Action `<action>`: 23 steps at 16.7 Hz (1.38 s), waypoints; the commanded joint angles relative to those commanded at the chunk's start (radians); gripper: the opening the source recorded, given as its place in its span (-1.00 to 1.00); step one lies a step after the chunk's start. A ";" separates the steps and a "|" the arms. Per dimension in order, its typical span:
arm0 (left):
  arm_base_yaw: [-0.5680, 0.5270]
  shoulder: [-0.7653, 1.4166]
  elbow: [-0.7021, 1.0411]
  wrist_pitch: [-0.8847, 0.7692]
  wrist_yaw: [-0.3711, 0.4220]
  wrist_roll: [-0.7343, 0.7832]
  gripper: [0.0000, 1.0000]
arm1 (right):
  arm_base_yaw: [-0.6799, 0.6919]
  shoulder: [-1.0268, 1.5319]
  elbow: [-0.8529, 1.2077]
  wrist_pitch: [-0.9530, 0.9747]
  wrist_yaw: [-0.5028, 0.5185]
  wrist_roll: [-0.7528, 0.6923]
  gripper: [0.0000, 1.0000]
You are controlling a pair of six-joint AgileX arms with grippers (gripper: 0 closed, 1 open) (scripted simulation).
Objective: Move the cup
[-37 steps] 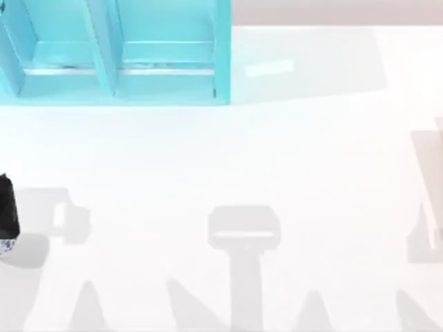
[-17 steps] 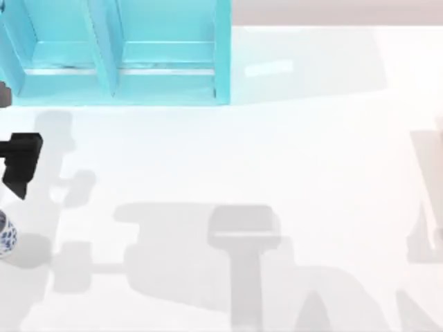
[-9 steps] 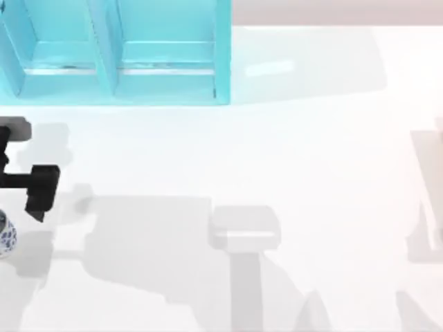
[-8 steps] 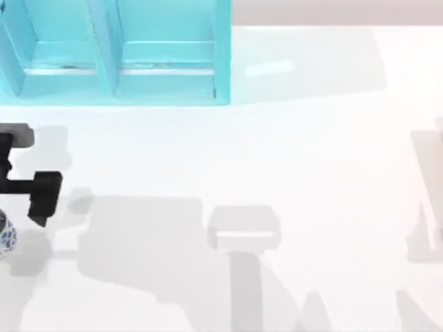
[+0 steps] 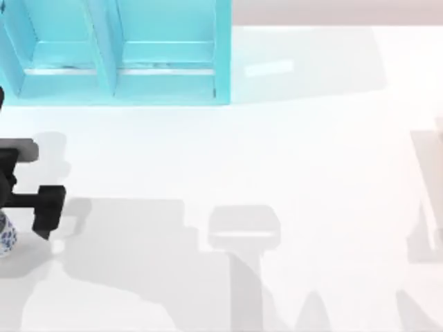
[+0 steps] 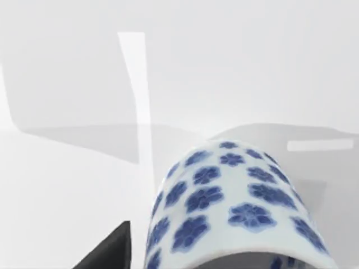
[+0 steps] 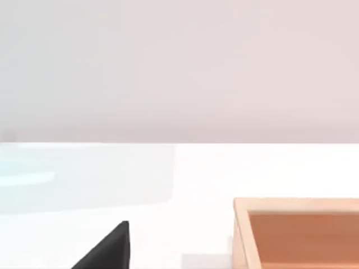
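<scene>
Since half a second ago, the left gripper [image 5: 10, 207] has slid lower at the left edge of the top view, so its black body now sits right beside the cup [image 5: 5, 235], overlapping its upper end from above. How far its jaws stand apart I cannot tell: in the top view the fingertips run off the frame, and in the left wrist view one dark fingertip [image 6: 109, 252] shows at the lower left, close beside the cup's wall, with no contact I can confirm.

In the left wrist view the cup [image 6: 235, 207] rises from the bottom edge, right of centre. It is white and glossy, covered with rows of small blue flowers, its side rounded like a barrel. It rests on the white surface [image 5: 277, 159], though whether upright or on its side I cannot tell; its mouth is partly cut off, so I cannot say which way it opens. In the top view a sliver of it shows at the lower left edge.

At the upper left of the top view stands a turquoise shelf [image 5: 118, 55] with two compartments. The right wrist view shows a dark fingertip [image 7: 109, 252] at lower left and an orange-brown box [image 7: 297, 235] at lower right.
</scene>
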 joint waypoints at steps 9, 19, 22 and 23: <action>0.000 0.000 0.000 0.000 0.000 0.000 -0.51 | 0.000 0.000 0.000 0.000 0.000 0.000 1.00; 0.000 0.000 0.000 0.000 0.000 0.000 -1.00 | 0.000 0.000 0.000 0.000 0.000 0.000 1.00; 0.001 0.001 0.003 -0.002 0.000 0.003 -1.00 | 0.000 0.000 0.000 0.000 0.000 0.000 1.00; 0.014 0.010 0.016 -0.012 0.000 0.015 -1.00 | 0.000 0.000 0.000 0.000 0.000 0.000 1.00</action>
